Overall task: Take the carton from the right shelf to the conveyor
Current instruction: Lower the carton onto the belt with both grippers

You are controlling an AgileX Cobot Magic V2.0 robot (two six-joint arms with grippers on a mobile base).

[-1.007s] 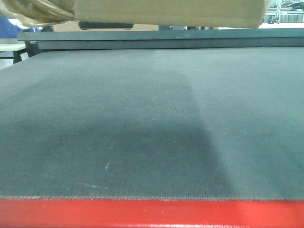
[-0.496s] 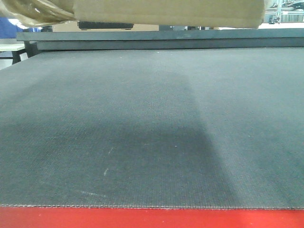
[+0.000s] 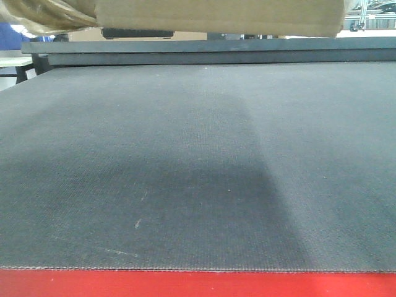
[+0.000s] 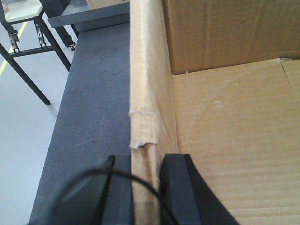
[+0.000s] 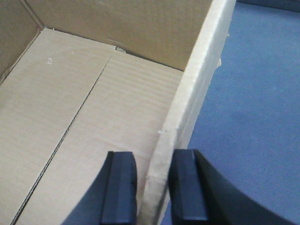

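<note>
Carton [image 4: 234,140] walls were pinched from both sides when we looked. In the left wrist view, the left gripper [image 4: 145,187] had its two black fingers [image 4: 176,192] closed tight on the carton's left wall, just below a torn, creased patch of the upper edge. In the right wrist view, the right gripper [image 5: 152,187] was closed the same way on the right wall, one finger inside the carton [image 5: 93,93] and one outside. We saw plain corrugated flaps on the carton's open inside and nothing in it.

From the front camera, we saw only the carton's [image 3: 216,15] underside along the top of the frame, hanging over the far end of the conveyor [image 3: 198,154] and apart from it. A soft shadow lay on the belt beneath. A red edge strip [image 3: 198,284] ran along the near side. Both wrist views showed the dark belt [image 4: 93,108] just outside each gripped wall [image 5: 253,93]. Black metal legs [image 4: 28,70] stood on the grey floor to the far left.
</note>
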